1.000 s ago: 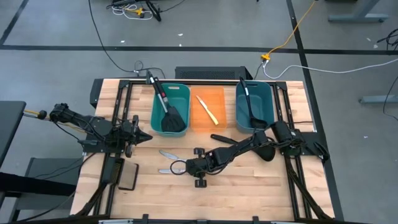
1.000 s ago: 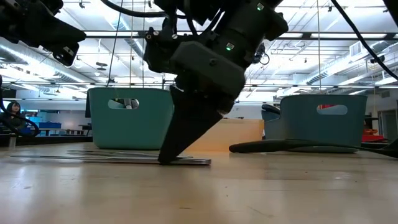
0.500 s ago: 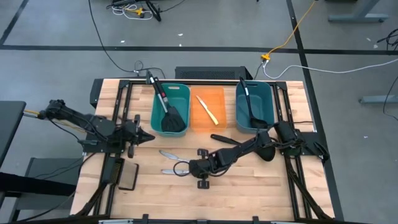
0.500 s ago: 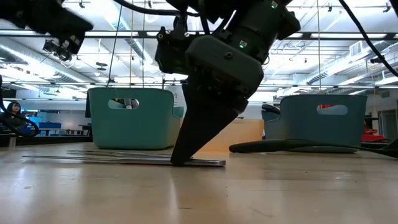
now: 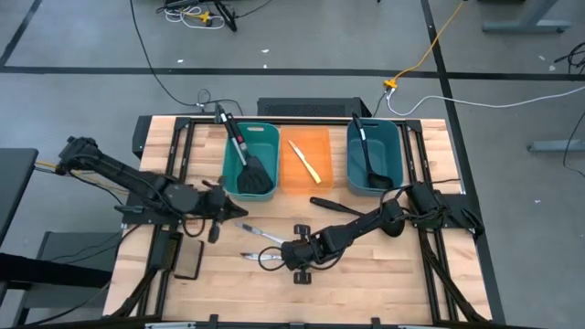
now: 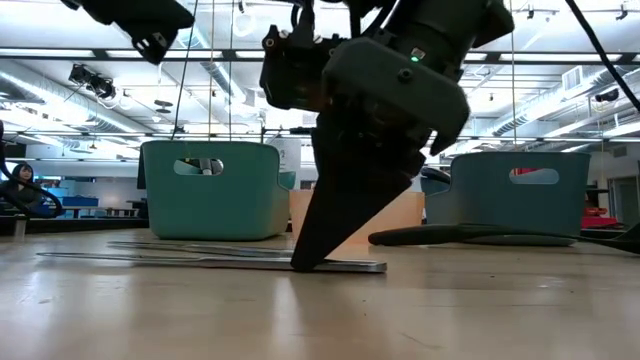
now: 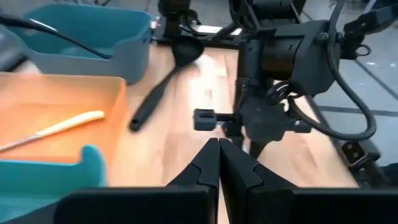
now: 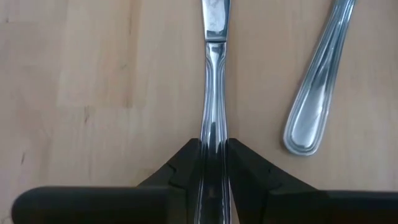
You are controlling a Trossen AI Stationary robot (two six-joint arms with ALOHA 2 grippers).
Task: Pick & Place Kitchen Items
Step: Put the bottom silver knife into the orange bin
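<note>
the wooden table carries two teal bins with an orange bin between them. a black ladle lies on the wood near the right arm. the right gripper is pinched onto the handle of a silver knife lying flat on the table, a second silver knife just beside it. the left gripper hovers closed and empty nearby. a good lift likely goes straight up, grip centred, clear of the neighbour. no readable writing shows.
</note>
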